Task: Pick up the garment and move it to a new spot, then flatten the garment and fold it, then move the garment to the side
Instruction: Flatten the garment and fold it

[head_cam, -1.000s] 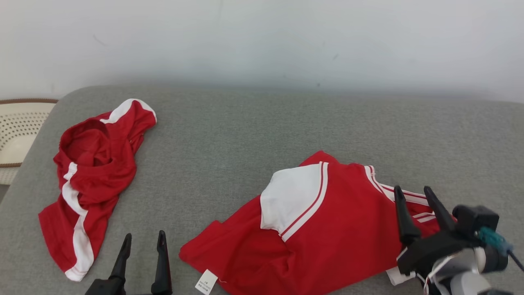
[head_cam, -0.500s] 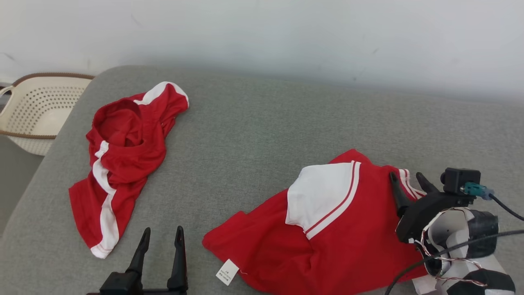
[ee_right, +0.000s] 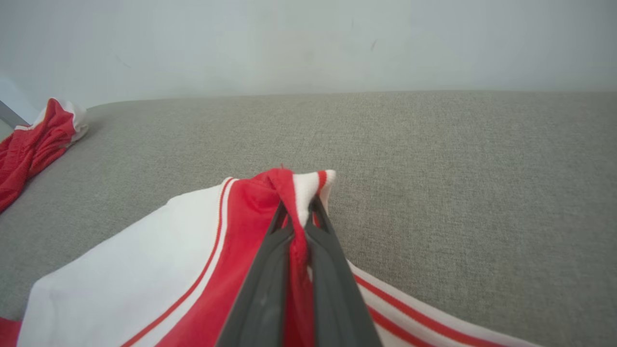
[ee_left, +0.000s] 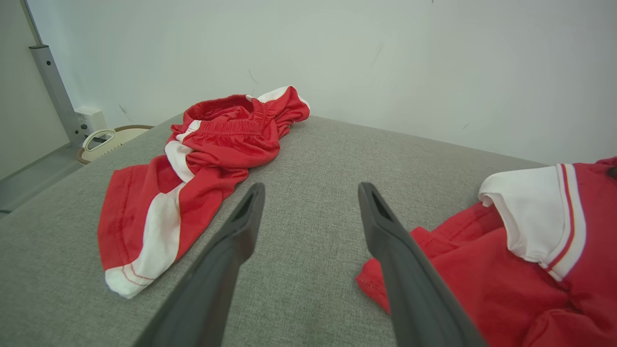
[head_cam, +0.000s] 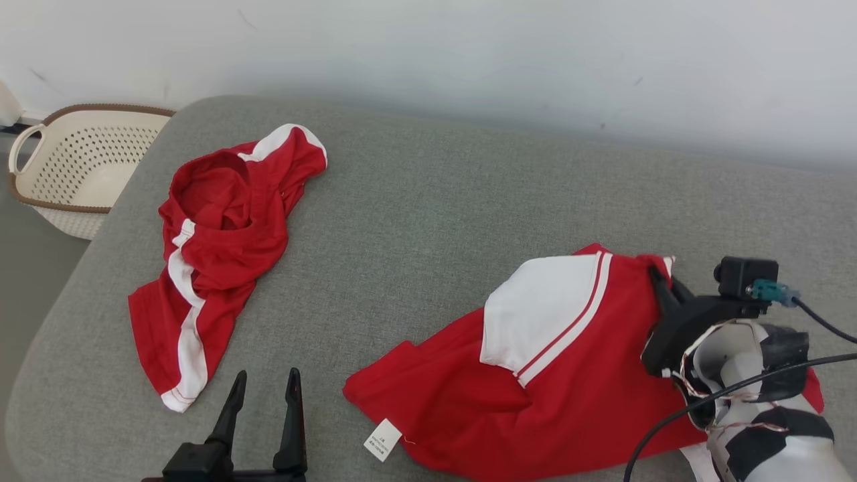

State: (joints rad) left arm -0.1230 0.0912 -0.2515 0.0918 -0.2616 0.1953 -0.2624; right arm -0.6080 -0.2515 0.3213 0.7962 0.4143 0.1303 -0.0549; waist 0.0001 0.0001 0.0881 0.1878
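My right gripper [head_cam: 661, 280] is clamped on the far edge of the red shirt [head_cam: 569, 395], which lies on the right of the grey sofa [head_cam: 435, 201] and trails left toward me; my left gripper [head_cam: 266, 385], its 2 fingers apart, hangs just beside the shirt's near-left corner.

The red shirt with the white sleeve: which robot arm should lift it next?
Probably the right. The right gripper is shut on a pinch of the shirt, while the left gripper hangs open over the grey cushion, touching no cloth.
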